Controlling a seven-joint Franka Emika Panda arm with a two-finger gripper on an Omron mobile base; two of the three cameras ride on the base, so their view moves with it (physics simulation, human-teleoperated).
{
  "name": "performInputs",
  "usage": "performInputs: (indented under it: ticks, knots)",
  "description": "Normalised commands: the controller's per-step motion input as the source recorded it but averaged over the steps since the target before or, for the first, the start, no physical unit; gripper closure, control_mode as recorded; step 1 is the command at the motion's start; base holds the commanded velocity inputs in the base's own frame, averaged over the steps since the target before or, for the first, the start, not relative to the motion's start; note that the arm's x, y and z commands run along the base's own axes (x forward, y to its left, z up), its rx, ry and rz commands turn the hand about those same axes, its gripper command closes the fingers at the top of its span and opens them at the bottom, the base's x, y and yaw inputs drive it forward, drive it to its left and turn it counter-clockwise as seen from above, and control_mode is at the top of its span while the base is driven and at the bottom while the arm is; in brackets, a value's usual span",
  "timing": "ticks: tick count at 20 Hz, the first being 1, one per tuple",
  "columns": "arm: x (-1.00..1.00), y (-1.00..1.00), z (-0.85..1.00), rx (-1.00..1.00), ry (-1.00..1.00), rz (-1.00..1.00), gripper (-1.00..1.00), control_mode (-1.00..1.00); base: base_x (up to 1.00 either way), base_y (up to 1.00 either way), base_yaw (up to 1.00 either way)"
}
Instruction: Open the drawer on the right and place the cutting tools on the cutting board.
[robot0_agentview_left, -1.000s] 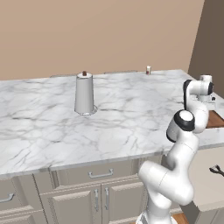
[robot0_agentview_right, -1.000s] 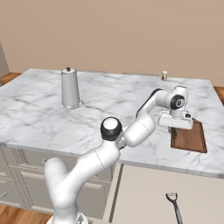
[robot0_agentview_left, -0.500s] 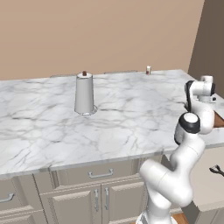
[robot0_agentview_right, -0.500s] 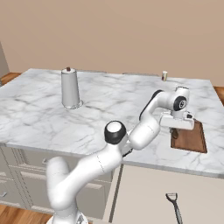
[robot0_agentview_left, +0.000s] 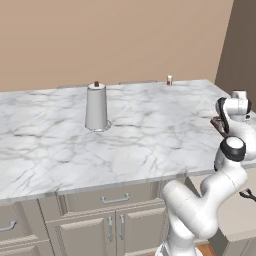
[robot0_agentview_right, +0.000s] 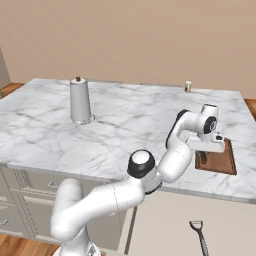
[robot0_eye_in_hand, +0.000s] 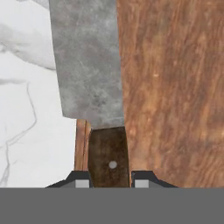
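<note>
The cutting board (robot0_agentview_right: 220, 161) is a flat rectangle of reddish-brown wood, and it lies on the marble countertop (robot0_agentview_right: 125, 125) near the right front edge. In the hand view its surface (robot0_eye_in_hand: 175, 87) has a warm, streaked grain, and a lighter raised rim shows along its edge just beside the white marble.

The gripper (robot0_eye_in_hand: 108, 178) hangs low over the board, and its two dark fingertips (robot0_eye_in_hand: 78, 179) are closed on the handle of a knife (robot0_eye_in_hand: 94, 83). The knife has a broad, dull grey blade with a mottled surface, like a cleaver, and a short dark brown wooden handle with one small silver rivet. The blade covers the board's rim and reaches partly over the marble. I cannot tell if the blade already touches the wood or is just above it.

The drawer (robot0_agentview_right: 200, 225) stands open below the counter edge on the right. Its inside is pale beige, and a dark tool (robot0_agentview_right: 199, 235) with a thin long handle and a forked head lies in it.

A tall grey canister (robot0_agentview_right: 80, 101) with a dark knob stands far to the left on the counter, and a small shaker (robot0_agentview_right: 188, 86) stands near the back edge.
</note>
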Motion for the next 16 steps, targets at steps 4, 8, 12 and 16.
performInputs:
  ticks: [4,8,12,16]
  knots:
    - [0.00,0.00,0.00,0.00,0.00,0.00,1.00,-1.00,0.00,0.00,0.00]
    - [0.00,0.00,0.00,0.00,0.00,0.00,-1.00,-1.00,0.00,0.00,0.00]
    - [0.02,0.00,0.00,0.00,0.00,0.00,-1.00,-1.00,0.00,0.00,0.00]
    - [0.02,-0.09,0.00,0.00,0.00,0.00,-1.00,-1.00,0.00,0.00,0.00]
